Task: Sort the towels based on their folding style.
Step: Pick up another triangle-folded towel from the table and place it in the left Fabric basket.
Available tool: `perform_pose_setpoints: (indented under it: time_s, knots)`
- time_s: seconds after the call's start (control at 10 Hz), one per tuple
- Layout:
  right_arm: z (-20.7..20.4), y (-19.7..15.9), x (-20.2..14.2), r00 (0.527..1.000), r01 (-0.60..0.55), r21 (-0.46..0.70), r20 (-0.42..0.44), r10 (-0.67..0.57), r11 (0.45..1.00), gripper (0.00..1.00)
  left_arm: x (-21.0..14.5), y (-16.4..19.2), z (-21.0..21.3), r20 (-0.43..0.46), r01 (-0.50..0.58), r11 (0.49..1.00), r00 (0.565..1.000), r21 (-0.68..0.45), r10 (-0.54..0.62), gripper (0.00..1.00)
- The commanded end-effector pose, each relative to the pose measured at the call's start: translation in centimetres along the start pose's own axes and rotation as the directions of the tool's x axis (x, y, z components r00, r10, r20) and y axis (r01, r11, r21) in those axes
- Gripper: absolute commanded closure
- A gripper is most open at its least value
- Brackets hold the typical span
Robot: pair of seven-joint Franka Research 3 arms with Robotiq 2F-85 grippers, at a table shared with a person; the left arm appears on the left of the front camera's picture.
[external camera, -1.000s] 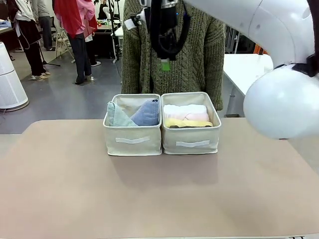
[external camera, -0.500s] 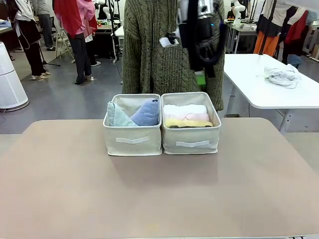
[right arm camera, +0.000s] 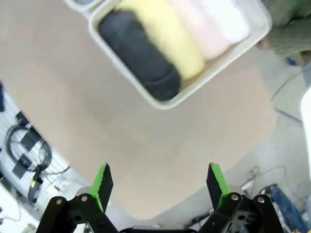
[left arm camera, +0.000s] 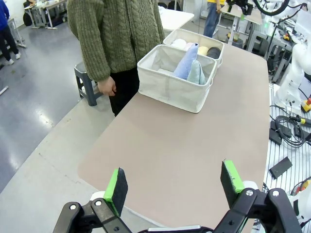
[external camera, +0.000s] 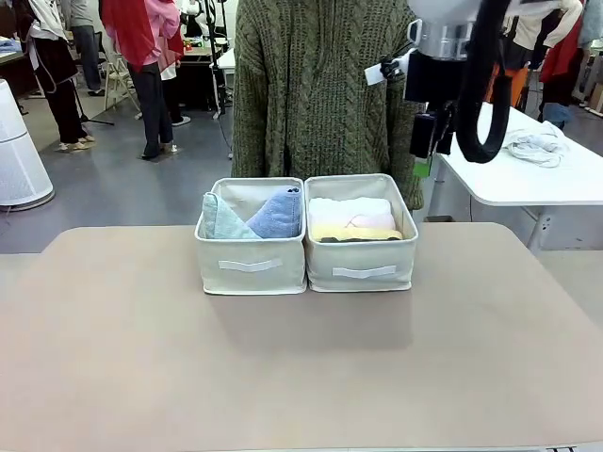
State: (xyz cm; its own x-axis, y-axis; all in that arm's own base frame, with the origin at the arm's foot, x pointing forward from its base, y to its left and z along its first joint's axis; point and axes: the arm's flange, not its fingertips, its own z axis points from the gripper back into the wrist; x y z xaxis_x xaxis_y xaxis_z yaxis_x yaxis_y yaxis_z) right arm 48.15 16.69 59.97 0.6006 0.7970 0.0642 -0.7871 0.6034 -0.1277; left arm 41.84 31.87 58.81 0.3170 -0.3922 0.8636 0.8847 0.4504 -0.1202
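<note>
Two fabric bins (external camera: 251, 265) and (external camera: 359, 266) sat side by side, touching, mid-worktop (external camera: 301, 367). The left bin held the pale green cone towel (external camera: 220, 220) and blue cone towel (external camera: 277, 216), leaning together. The right bin held four rolled towels lying side by side: white (external camera: 349, 206), pink (external camera: 369, 221), yellow (external camera: 356, 233), dark grey (right arm camera: 141, 54) nearest the robot. The right hand (right arm camera: 159, 187) was raised above the worktop's right side, jaws wide apart, empty. The left hand (left arm camera: 175, 185) hung off the worktop's left end, jaws also wide apart, holding nothing. A person in a green knit sweater (external camera: 311, 89) stood behind the bins.
</note>
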Motion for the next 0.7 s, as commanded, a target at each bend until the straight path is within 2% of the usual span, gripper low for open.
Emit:
perform_pose_setpoints:
  time_s: [0.0,0.1,0.2,0.3,0.6]
  knots:
    - [-1.4,-2.9,1.2,0.998,-0.033,0.06,0.049,0.03,0.998,0.0,0.0,-0.2,0.0,0.002,0.007,1.0,1.0,0.001,-0.007,0.0]
    - [-1.2,-3.9,1.8,0.999,-0.035,0.072,0.032,0.033,0.997,0.0,0.0,-0.2,0.0,0.002,0.007,1.0,1.0,0.001,-0.007,0.0]
    - [-0.9,-4.0,3.3,0.997,0.027,0.064,-0.068,-0.023,0.998,0.0,0.0,-0.2,0.0,0.002,0.007,1.0,1.0,0.001,-0.007,0.0]
    - [-1.3,-3.0,0.6,0.999,-0.014,0.015,0.032,0.013,1.0,0.0,0.0,-0.2,0.0,0.002,0.007,1.0,1.0,0.001,-0.007,0.0]
    - [-1.3,-3.0,0.6,0.999,-0.014,0.015,0.032,0.013,1.0,0.0,0.0,-0.2,0.0,0.002,0.007,1.0,1.0,0.001,-0.007,0.0]
